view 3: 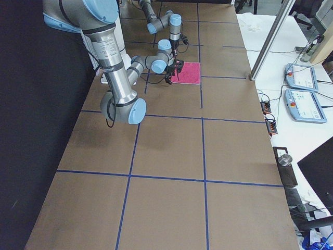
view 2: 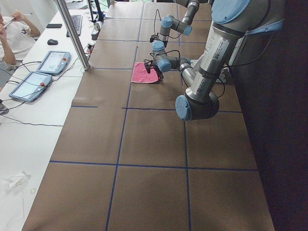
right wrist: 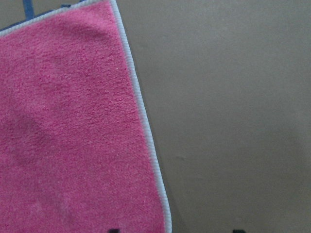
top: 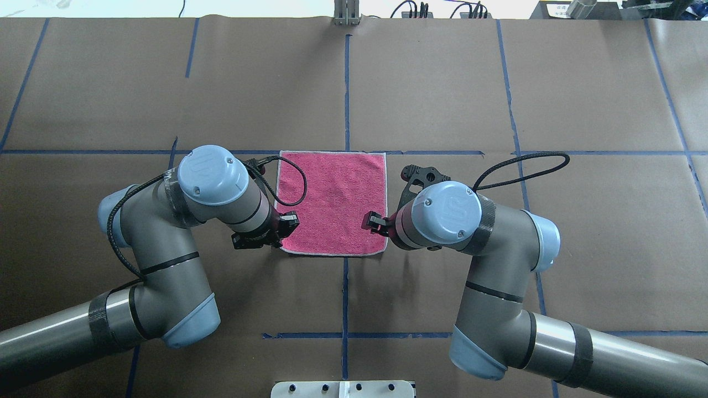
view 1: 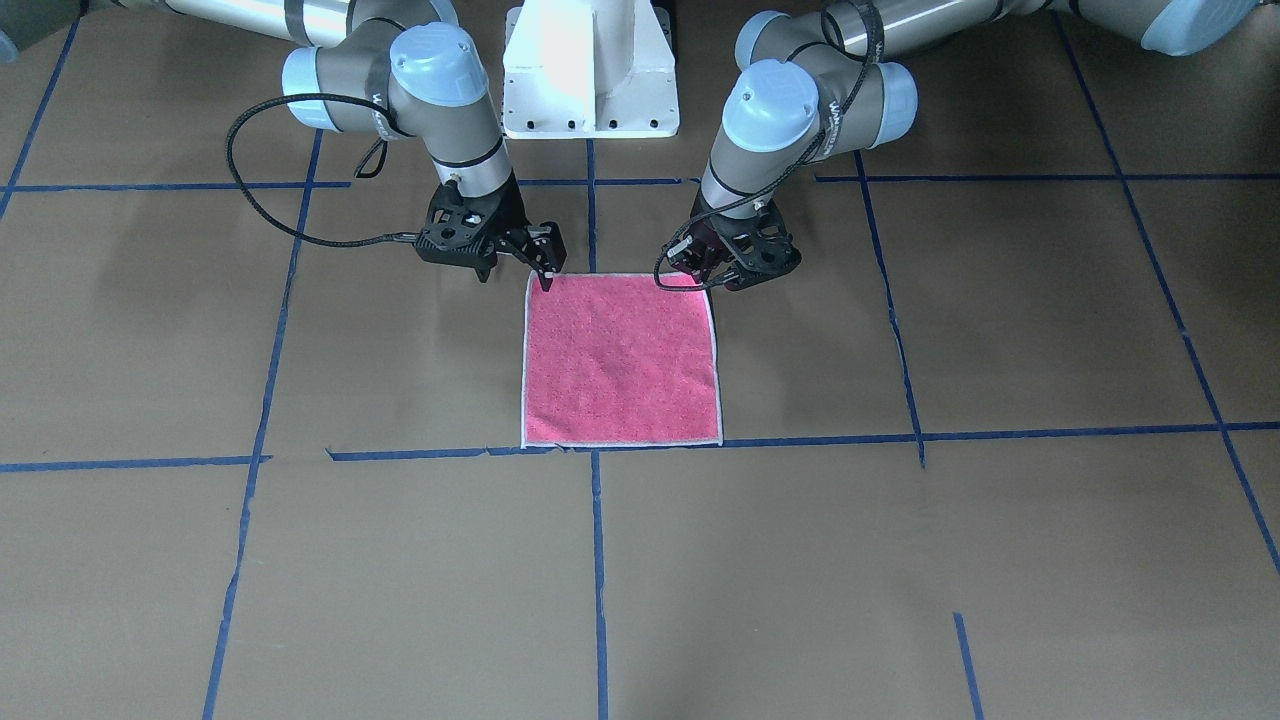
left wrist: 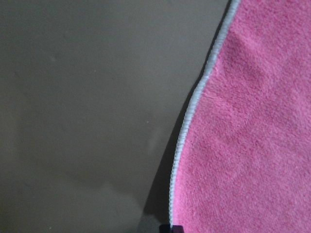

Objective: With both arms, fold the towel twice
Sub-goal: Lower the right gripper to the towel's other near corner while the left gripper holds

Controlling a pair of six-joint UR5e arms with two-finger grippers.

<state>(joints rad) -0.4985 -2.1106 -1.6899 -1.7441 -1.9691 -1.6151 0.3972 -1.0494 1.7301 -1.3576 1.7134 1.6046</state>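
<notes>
The towel (view 1: 620,360) lies flat on the brown table, pink face up with a whitish border; it also shows in the overhead view (top: 332,202). Both grippers are down at its two corners nearest the robot. My left gripper (top: 276,237) (view 1: 708,280) is at one corner. In the left wrist view its tips (left wrist: 171,228) meet at the towel's (left wrist: 252,145) border, which is slightly raised with a shadow under it. My right gripper (top: 375,223) (view 1: 540,275) is at the other corner. In the right wrist view its tips (right wrist: 176,230) stand apart, astride the towel's (right wrist: 68,136) edge.
The white pedestal base (view 1: 590,70) stands behind the towel, between the arms. Blue tape lines (view 1: 600,560) cross the brown paper. A side table with tablets (view 2: 53,62), a metal pole (view 2: 72,33) and a seated person (view 2: 14,33) lies beyond the table's far edge.
</notes>
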